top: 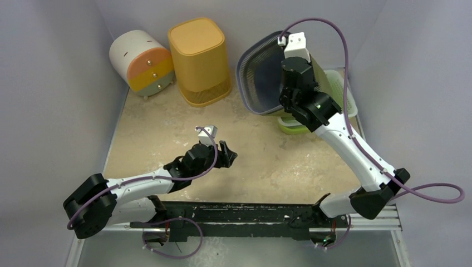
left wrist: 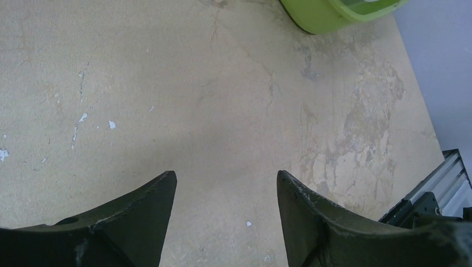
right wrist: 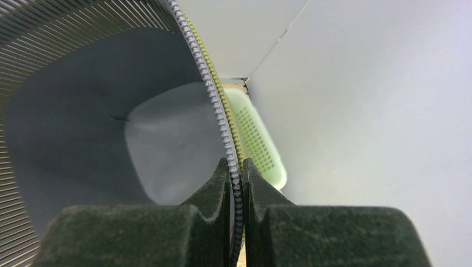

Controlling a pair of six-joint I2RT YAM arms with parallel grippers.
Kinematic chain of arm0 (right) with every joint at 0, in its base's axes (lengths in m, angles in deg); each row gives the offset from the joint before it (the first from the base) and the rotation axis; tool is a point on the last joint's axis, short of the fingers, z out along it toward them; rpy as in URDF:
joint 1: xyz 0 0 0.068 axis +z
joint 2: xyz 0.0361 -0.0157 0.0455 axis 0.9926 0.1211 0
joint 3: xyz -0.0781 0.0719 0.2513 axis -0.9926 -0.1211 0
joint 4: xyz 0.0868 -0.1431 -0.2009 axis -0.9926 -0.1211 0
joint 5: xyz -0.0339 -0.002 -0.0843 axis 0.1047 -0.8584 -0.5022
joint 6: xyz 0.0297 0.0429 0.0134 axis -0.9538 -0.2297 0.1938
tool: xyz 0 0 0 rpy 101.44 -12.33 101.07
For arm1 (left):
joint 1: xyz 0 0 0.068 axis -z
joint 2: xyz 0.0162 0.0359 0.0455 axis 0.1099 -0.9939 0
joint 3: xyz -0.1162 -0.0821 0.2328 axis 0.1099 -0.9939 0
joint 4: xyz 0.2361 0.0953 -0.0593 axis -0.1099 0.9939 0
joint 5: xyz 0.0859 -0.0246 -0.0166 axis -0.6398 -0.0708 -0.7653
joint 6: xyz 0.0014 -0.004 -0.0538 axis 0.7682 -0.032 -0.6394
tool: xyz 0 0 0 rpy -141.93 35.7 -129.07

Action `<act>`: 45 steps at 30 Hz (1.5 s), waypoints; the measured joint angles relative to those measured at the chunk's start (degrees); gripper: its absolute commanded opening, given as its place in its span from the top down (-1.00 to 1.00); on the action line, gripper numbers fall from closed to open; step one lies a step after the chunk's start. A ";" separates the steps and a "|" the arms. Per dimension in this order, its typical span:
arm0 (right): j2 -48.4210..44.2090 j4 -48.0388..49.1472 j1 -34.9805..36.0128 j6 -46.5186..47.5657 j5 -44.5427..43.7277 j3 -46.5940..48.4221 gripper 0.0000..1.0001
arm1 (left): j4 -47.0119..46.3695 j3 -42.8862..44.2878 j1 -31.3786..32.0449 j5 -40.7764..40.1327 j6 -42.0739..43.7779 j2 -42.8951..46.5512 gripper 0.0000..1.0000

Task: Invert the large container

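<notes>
Since its thin rim (right wrist: pixel 214 94) looks easiest to pinch, the right tool (right wrist: pixel 236 164) is clenched there, holding the large container (top: pixel 261 72) tipped sideways, while the left tool (left wrist: pixel 226 175) hangs released.

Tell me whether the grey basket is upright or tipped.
Tipped. The grey basket shows its open mouth sideways, rim pinched in the right gripper.
</notes>
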 measured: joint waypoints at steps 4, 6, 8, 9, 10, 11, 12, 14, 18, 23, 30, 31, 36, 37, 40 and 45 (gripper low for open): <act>-0.74 1.68 0.00 0.20 -0.20 -0.04 1.00 | -0.66 -0.63 0.00 0.00 -0.02 0.09 -0.26; -0.87 3.85 -0.09 1.33 -1.01 -1.07 1.00 | -0.63 -1.05 0.00 -0.02 -0.02 0.31 -0.26; -1.20 6.73 0.02 3.78 -1.62 -2.58 1.00 | -0.61 -1.51 0.00 -0.04 -0.02 0.79 -0.27; -1.27 8.31 0.04 5.49 -2.10 -3.23 1.00 | -0.59 -1.77 0.00 -0.04 -0.04 1.07 -0.26; -1.31 10.21 0.04 7.52 -2.99 -3.74 1.00 | -0.66 -2.03 0.00 -0.07 -0.07 1.33 -0.26; -1.38 12.28 0.04 9.86 -3.87 -4.15 1.00 | -0.70 -2.29 0.00 -0.13 -0.07 1.62 -0.27; -1.66 14.78 0.00 12.44 -4.87 -4.66 1.00 | -0.74 -2.56 0.00 -0.20 -0.09 1.90 -0.26; -2.62 20.87 -0.04 18.23 -6.86 -5.95 1.00 | -0.83 -2.89 0.00 -0.22 -0.17 2.14 -0.26; -4.92 38.40 -0.22 32.41 -11.76 -7.32 1.00 | -1.20 -3.48 0.00 -0.26 -0.55 2.21 -0.26; -8.33 50.73 -0.26 38.84 -13.88 -6.99 1.00 | -1.25 -3.56 0.00 -0.26 -1.07 2.21 -0.26; -9.44 44.57 -0.24 32.37 -13.94 -2.75 1.00 | -0.57 -3.56 0.00 -0.63 -1.03 2.82 -0.26; -9.38 42.60 -0.22 30.95 -13.68 -2.25 1.00 | -0.28 -3.56 0.00 -0.74 -1.03 3.02 -0.26; -8.20 32.24 -0.20 24.50 -11.52 1.33 1.00 | 2.58 -2.99 0.00 -1.46 -0.81 4.52 -0.26; -7.76 29.33 -0.22 22.73 -10.82 2.80 1.00 | 3.72 -2.45 0.00 -1.66 -0.72 4.83 -0.26; -7.08 22.10 -0.22 18.51 -8.33 6.78 1.00 | 7.28 0.15 0.00 -2.73 0.04 5.84 -0.26; -7.08 13.49 -0.22 12.02 -2.99 13.14 1.00 | 13.31 6.69 0.00 -4.79 1.09 7.76 -0.26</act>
